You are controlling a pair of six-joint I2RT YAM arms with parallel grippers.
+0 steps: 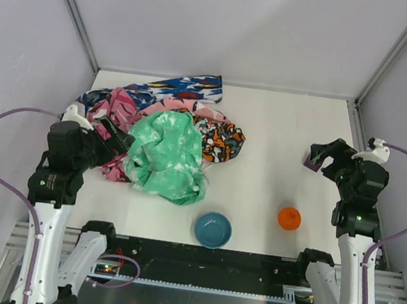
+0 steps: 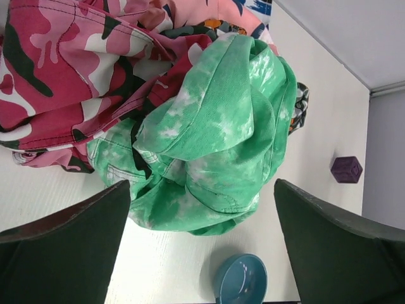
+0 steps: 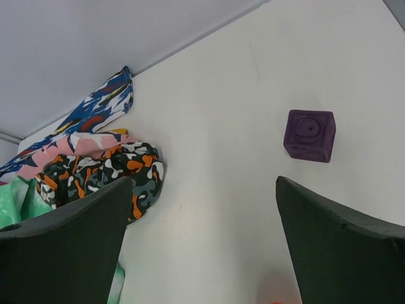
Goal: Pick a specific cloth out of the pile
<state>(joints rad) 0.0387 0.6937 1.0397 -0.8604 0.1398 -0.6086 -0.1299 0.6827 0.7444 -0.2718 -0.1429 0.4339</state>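
Mustard-orange cloth is nowhere in sight and nothing is lifted from the pile [image 1: 166,141], with left pincer [image 2: 202,190] and right pincer [image 3: 202,183] gaping wide, empty.

White table [image 1: 276,169] (grey walls [image 1: 228,20])

We count five cloths in the pile [image 1: 160,109] ahead of the left gripper [image 2: 199,190]: one mint-green cloth [image 1: 167,155], two pink cloths [image 1: 119,107], one blue-white-red cloth [image 1: 188,85], one orange-black-white cloth [image 1: 222,139]. Ahead of the right gripper [image 3: 202,183] we count one purple cube [image 3: 309,135]; behind it, one orange object [image 1: 289,218] and one blue bowl [image 1: 213,230].
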